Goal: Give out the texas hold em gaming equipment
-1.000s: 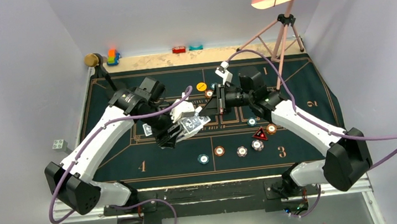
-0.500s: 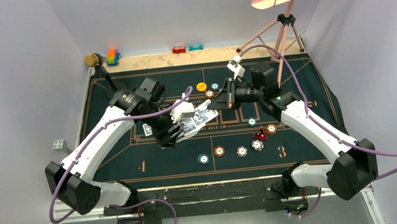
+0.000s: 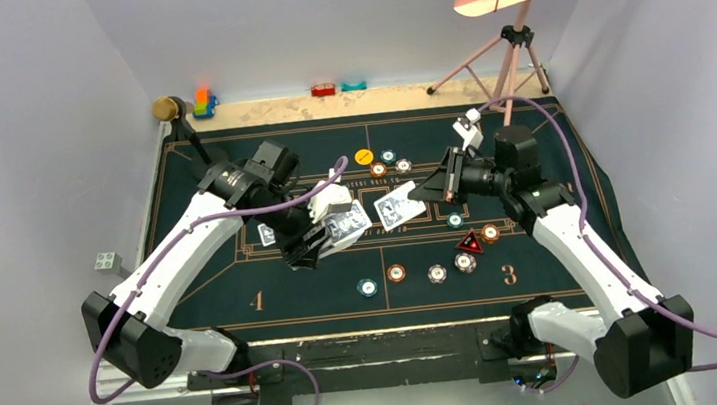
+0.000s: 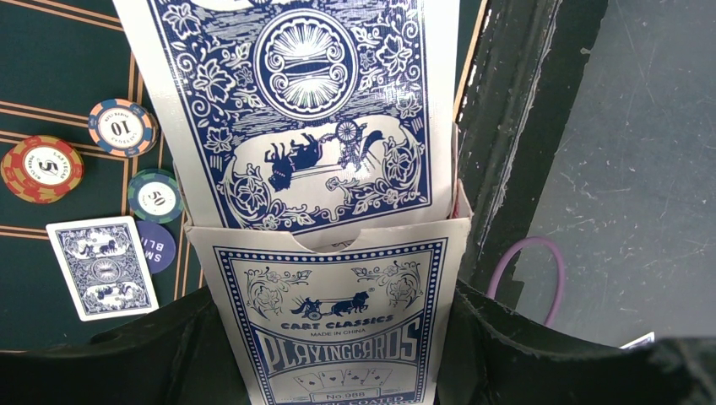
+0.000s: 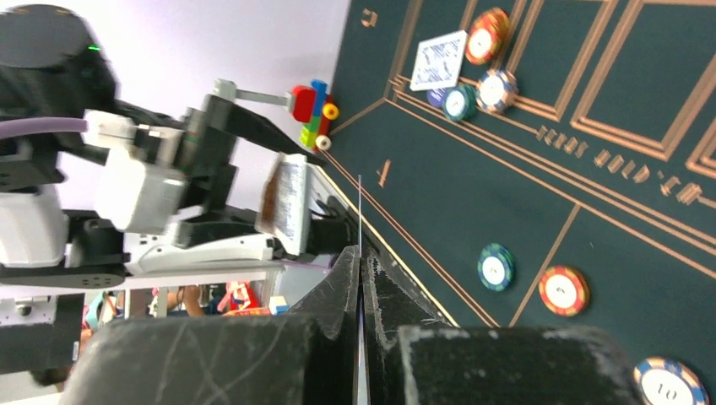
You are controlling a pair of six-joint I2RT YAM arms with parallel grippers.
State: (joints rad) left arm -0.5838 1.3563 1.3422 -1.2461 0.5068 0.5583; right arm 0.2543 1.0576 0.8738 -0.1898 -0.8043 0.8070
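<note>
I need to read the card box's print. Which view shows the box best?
Left wrist: the card box is large in the lower middle, its print legible. Top external shows the box small, print unreadable; right wrist shows the box distant and at a steep angle.

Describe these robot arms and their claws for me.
The left arm and right arm have white curved shells between chunky black joints, with a purple cable trailing along each. The left claw and right claw are black two-fingered pincers, the right's visibly scratched.
</note>
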